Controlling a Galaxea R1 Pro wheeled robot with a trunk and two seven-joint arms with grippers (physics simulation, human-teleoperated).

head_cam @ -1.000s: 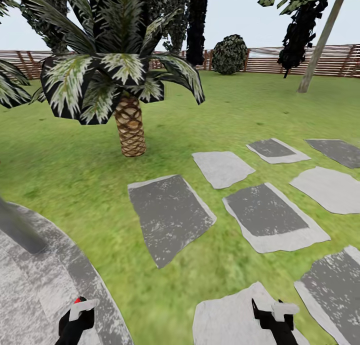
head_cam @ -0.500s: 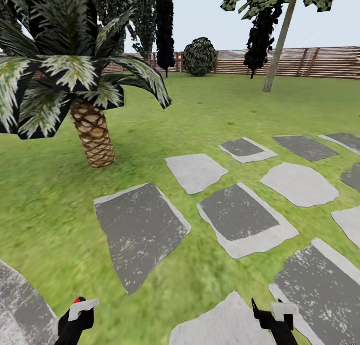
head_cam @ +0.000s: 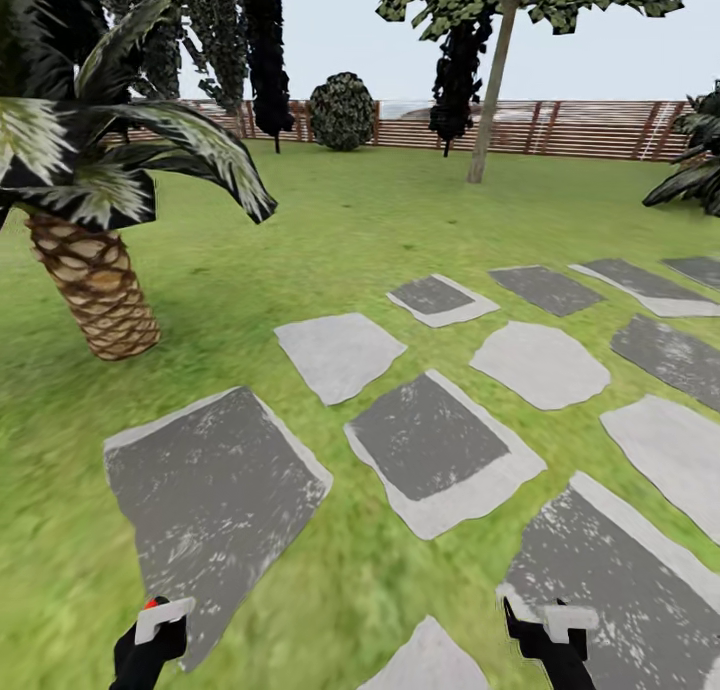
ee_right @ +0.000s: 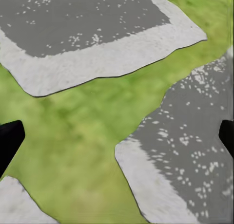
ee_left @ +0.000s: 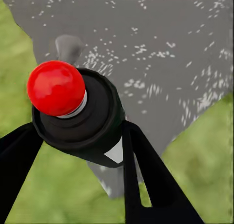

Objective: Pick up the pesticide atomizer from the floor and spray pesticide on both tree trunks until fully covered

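Pesticide atomizer (ee_left: 78, 114) sits clamped between the left gripper's (head_cam: 150, 640) black fingers (ee_left: 146, 180), red tip up, at 7 o'clock in head view. Right gripper (head_cam: 548, 635) spread apart, empty. Grass (head_cam: 330, 210) with grey paving slabs (head_cam: 435, 450), palm (head_cam: 95, 280) at 9, fence (head_cam: 600, 128) and tree trunk (head_cam: 492, 90) at 1. View has swung right since earlier; round patio gone.

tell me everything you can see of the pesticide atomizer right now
The pesticide atomizer is a small dark, near-black bottle seen from its top end: a round glossy red tip sits on a silvery collar above a broad matte shoulder, with a white patch on its side. It is off the ground, clamped between the dark fingers of the left gripper, above a grey stepping stone and grass. In the head view its red tip shows at the bottom edge.
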